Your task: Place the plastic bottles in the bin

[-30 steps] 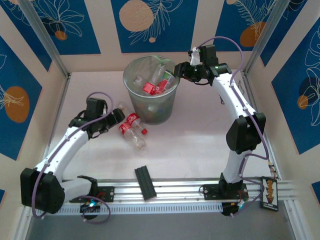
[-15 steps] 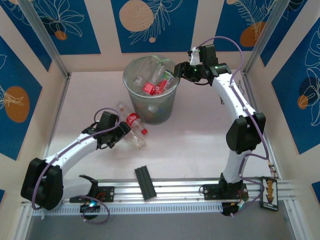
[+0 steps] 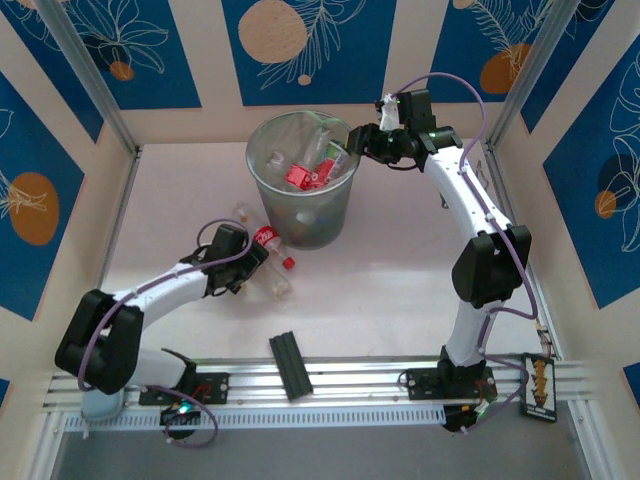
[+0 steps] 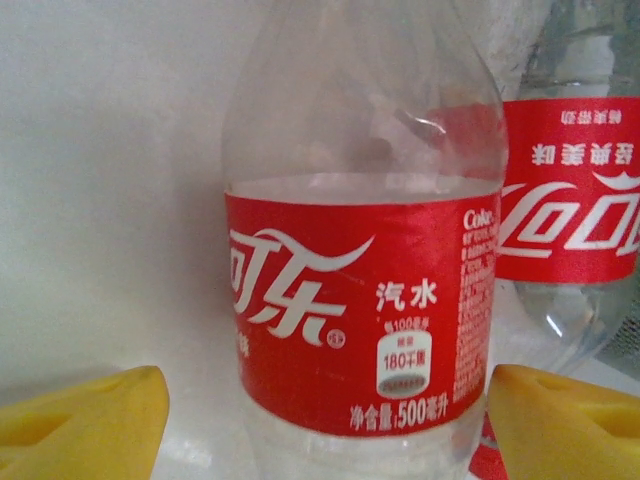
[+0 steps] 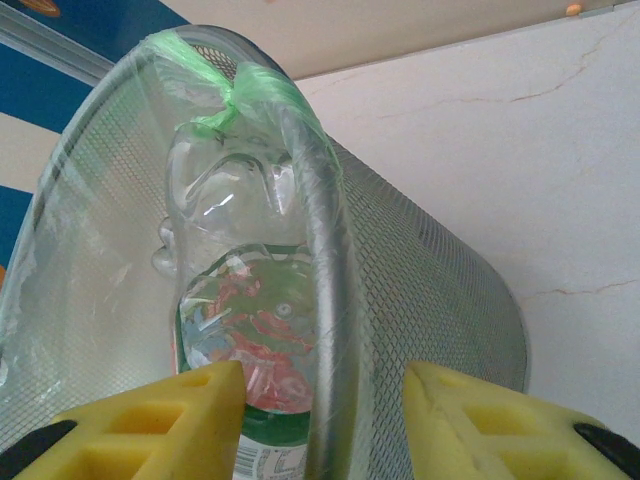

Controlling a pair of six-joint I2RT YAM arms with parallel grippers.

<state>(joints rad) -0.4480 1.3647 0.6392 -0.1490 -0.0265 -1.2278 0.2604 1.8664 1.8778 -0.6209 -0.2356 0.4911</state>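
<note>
The left claw (image 4: 325,425) stands wide, its yellow fingers (image 4: 85,420) on either side of a red-labelled bottle (image 4: 360,300) that lies on the table (image 3: 400,270). A second red bottle (image 4: 570,220) lies just beside it, near the foot of the bin (image 3: 330,225). The right claw (image 5: 320,420) is up at the bin's rim, half parted around that rim and a green-labelled bottle (image 5: 240,300). Whether it actually grips that bottle I cannot tell. More bottles (image 3: 305,176) lie inside the bin.

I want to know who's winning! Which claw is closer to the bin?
Right. The right claw is at the bin's rim, one finger on each side. The left claw is on the bin's near side, open around a red-labelled bottle.
</note>
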